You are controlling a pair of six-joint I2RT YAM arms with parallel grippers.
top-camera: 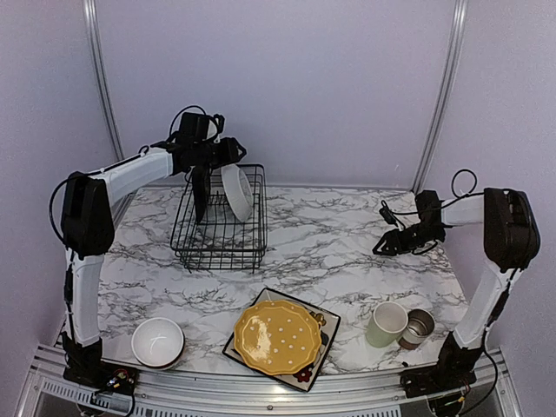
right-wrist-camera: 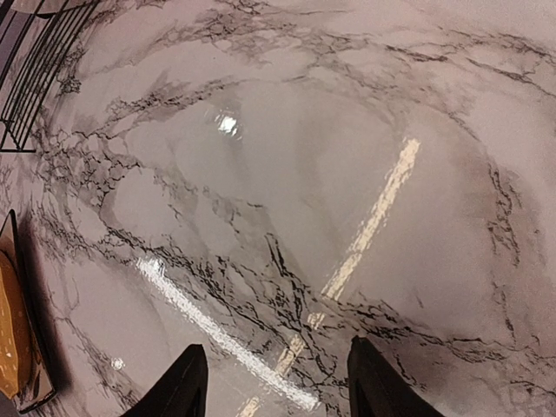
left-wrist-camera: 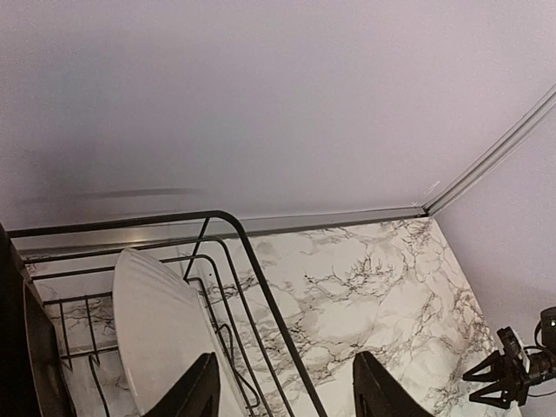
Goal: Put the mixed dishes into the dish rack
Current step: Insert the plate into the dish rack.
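Observation:
The black wire dish rack stands at the back left. A white bowl stands on edge inside it, beside a dark plate. My left gripper hovers over the rack's top, open. In the left wrist view the left gripper straddles the dish rack's rim wire, and the white bowl lies against its left finger, not clamped. Near the front sit another white bowl, a yellow dotted plate on a black-rimmed flowered plate, a pale green mug and a grey-brown cup. My right gripper hangs open over bare marble.
The marble table ends at a metal rail along the front. Walls close in at the back and at both sides, and the rack stands close to the back wall. The right wrist view catches the yellow plate's edge and a corner of the rack.

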